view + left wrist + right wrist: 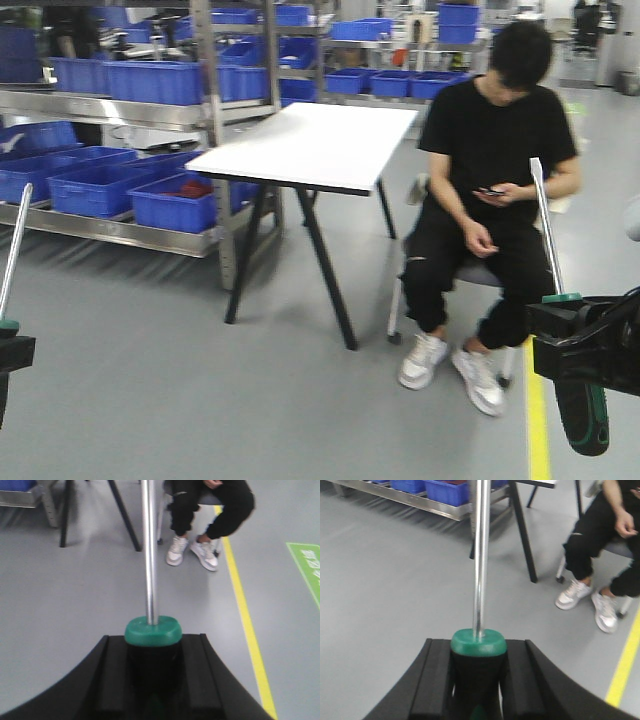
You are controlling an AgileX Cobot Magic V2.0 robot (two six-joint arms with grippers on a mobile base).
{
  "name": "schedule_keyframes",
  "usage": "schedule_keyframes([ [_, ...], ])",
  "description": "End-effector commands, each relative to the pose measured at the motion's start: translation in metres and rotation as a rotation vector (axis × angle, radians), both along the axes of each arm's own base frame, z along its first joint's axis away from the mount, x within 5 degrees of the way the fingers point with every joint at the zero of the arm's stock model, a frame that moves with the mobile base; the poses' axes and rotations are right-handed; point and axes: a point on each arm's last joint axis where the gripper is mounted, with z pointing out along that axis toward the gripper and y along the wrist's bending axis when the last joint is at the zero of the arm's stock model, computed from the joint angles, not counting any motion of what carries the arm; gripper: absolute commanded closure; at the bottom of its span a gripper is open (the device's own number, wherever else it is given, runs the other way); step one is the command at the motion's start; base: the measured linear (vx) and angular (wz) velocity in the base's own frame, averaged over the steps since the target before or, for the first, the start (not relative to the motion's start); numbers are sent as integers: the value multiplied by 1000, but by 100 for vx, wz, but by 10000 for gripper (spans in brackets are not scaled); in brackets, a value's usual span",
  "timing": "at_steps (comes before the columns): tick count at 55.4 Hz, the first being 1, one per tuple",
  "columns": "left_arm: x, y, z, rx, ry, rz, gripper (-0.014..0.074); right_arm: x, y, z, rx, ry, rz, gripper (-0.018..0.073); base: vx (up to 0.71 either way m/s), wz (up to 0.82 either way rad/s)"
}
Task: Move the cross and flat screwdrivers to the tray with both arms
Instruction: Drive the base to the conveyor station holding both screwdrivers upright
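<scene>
Left gripper (153, 642): clamped on the black handle of the first screwdriver (150, 555). Its green collar sits just ahead of the fingertips, and the steel shaft runs straight out beyond them.
Right gripper (478, 647): clenched on the handle of the second screwdriver (480, 555), collar and shaft set likewise.
Beyond both shafts: grey floor (150, 400), yellow line (537, 420), white table (310, 145), seated person (495, 150), blue bins (150, 80) on shelving.

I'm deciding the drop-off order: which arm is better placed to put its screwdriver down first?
Neither leads. The left gripper clamps its screwdriver by the handle, the right gripper clamps the other screwdriver likewise, shafts upright. The tray shows in no view.
</scene>
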Motion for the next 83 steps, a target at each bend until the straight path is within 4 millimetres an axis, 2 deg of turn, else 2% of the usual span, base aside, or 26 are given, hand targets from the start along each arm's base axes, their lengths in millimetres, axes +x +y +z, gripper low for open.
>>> schedule_keyframes([
  [1,-1,0,19,-44,-113,23,596,-2,-1,20,27,-128,6,567,54,49],
  [83,-1,0,19,-44,-113,23,596,-2,-1,20,27,-129,6,567,57,56],
])
